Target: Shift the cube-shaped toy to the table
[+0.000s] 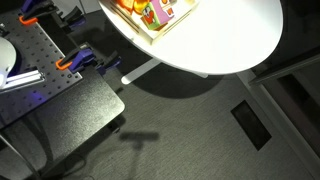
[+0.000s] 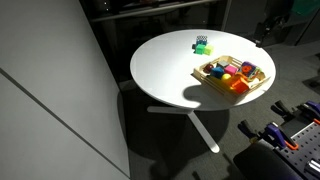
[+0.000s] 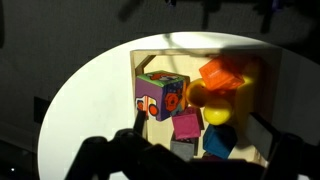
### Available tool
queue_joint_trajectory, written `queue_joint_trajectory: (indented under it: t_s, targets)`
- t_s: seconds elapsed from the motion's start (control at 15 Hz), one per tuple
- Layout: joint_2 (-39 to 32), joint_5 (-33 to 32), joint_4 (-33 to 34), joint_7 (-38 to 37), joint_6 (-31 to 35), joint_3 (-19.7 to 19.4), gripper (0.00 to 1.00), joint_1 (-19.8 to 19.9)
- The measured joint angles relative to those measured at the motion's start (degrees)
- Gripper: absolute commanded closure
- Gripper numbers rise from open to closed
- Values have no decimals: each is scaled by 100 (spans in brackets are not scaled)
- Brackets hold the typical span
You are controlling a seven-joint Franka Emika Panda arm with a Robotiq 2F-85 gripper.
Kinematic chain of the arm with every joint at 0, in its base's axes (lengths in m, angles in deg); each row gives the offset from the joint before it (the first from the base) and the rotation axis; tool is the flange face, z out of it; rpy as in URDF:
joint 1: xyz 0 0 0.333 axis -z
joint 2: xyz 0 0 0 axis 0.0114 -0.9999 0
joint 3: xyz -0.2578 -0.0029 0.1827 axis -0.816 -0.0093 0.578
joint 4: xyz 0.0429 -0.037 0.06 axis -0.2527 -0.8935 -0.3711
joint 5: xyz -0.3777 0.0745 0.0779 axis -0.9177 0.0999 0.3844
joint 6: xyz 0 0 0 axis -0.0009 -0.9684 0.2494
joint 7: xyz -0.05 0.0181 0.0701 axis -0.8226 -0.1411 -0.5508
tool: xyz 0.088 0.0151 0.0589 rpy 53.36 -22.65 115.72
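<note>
Several toys [image 3: 222,75] crowding cube-shaped toy [image 3: 160,95] in tray [image 2: 212,84], white table [image 2: 160,65], gripper [image 3: 205,152] seemingly spread wide, empty

One table [image 2: 165,70], tray [image 2: 212,84]; perhaps eight toys [image 2: 238,86].

You won't find any word, number or brand to read here, neither in the exterior views nor at the wrist. The cube [image 3: 160,95] carries coloured patches and round marks on its faces in the wrist view, but they are too dark and blurred to read as a letter or digit.
</note>
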Motion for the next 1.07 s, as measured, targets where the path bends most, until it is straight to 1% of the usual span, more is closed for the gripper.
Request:
queue_joint_trajectory:
  t_s: [0.33,0.67,0.8,1.07]
  targets:
    - [-161,0,34,-76,-117,-42,0,39]
    - [-723,-27,247,-155,-159,-230,0,157]
    - [-990,-64,347,-175,-63,-319,0,168]
    - [-1562,-76,483,-182,378,-420,0,165]
